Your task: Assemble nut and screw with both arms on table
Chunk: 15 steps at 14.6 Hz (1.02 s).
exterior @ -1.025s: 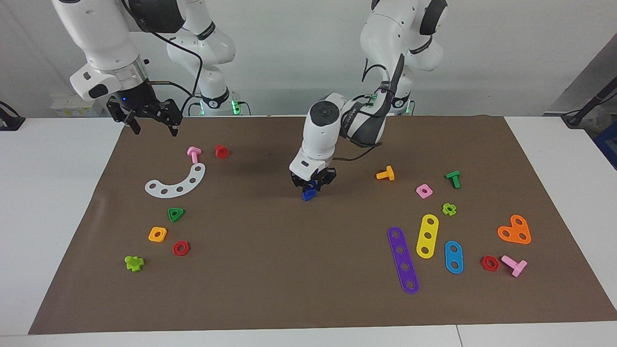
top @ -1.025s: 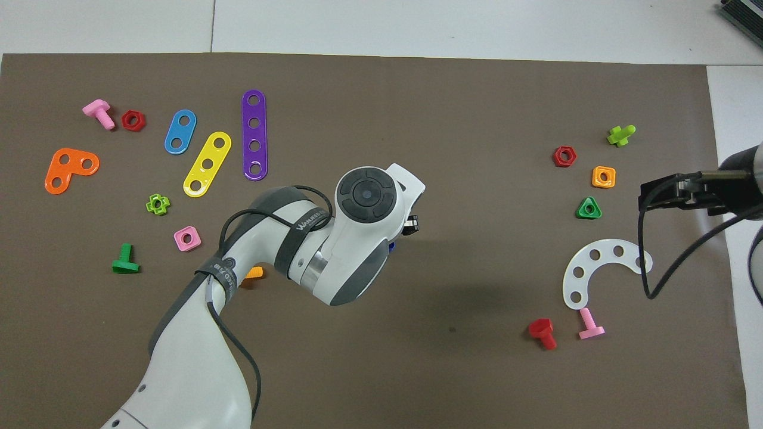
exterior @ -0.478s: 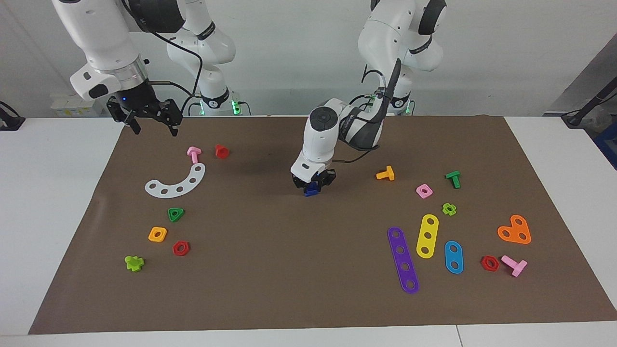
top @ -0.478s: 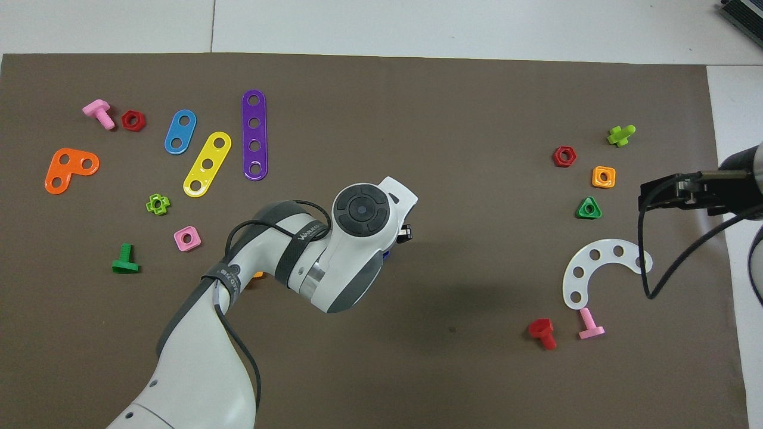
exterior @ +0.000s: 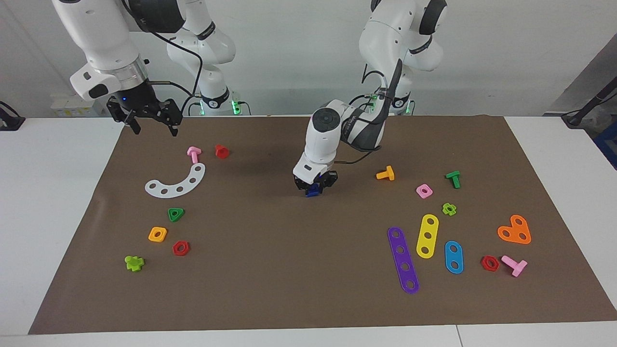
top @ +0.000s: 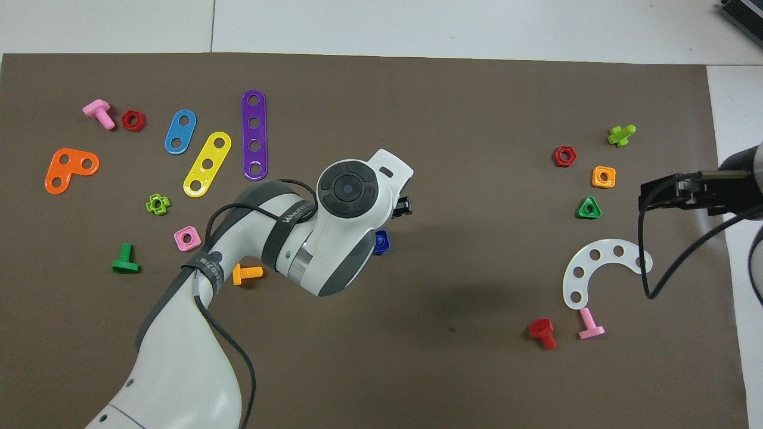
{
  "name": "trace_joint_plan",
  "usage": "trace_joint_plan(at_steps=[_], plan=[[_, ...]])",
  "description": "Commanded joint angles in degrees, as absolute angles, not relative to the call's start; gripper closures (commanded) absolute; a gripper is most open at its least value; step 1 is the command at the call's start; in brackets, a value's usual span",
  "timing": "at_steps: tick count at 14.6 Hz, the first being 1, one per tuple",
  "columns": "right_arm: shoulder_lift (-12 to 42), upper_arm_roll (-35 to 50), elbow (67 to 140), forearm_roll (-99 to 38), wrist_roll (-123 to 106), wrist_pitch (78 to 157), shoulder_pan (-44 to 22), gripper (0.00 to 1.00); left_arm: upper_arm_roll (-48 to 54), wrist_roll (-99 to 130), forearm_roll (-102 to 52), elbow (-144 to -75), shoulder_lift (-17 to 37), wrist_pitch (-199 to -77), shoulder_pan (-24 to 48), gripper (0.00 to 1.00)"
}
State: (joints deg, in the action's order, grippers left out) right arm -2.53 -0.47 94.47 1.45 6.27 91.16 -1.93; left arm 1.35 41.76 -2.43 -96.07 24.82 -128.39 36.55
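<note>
The screw (exterior: 313,191), a dark-blue piece, sits at the tips of the left gripper (exterior: 315,187) near the middle of the brown mat on the bench (exterior: 43,202). The overhead view shows a dark-blue piece (top: 380,242) directly beneath the left arm's wrist. Whether the nut is already joined to it cannot be resolved, nor whether the piece rests on the mat or hangs just above it. The left gripper is opening at the blue piece; the fingers are wide apart.

Key relation: the piece lies directly under the left gripper, which points downward. The piece's long axis cannot be read. The left arm is by far the nearer arm.

The right gripper (exterior: 152,120) waits with its fingers spread wide and empty. It hovers over the mat's edge at the right arm's end of the bench, well apart from the blue piece. A pink bolt (exterior: 194,154) and a white curved strip (exterior: 176,183) lie near it.
</note>
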Motion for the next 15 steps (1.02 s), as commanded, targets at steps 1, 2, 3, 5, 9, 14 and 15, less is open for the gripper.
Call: trace_joint_plan(at_steps=[1, 2, 3, 5, 9, 14, 15], plan=[[-2.9, -0.4, 94.7, 0.1, 5.1, 90.5, -1.6, 0.0, 1.3, 40.4, -1.3, -93.9, 22.1, -123.5, 33.1, 0.0], [-2.9, -0.4, 94.7, 0.1, 5.1, 90.5, -1.6, 0.0, 1.3, 38.2, -1.4, -93.5, 19.7, -120.5, 30.9, 0.0], [-2.9, -0.4, 94.7, 0.1, 5.1, 90.5, -1.6, 0.0, 1.4, 35.0, -1.8, -93.4, 16.8, -116.6, 27.7, 0.01], [-2.9, -0.4, 94.7, 0.1, 5.1, 90.5, -1.6, 0.0, 1.3, 29.1, -1.9, -93.4, 11.8, -108.5, 21.8, 0.03], [-2.9, -0.4, 94.7, 0.1, 5.1, 90.5, -1.6, 0.0, 1.1, 11.6, -1.9, -94.6, 5.8, -98.7, 10.8, 0.13], [-2.9, -0.4, 94.7, 0.1, 5.1, 90.5, -1.6, 0.0, 1.1, 0.4, -1.6, -100.8, -3.9, -94.7, 1.9, 0.13], [-2.9, -0.4, 94.7, 0.1, 5.1, 90.5, -1.6, 0.0, 1.0, 0.5, -1.4, -100.4, -4.6, -94.6, 1.5, 0.13]])
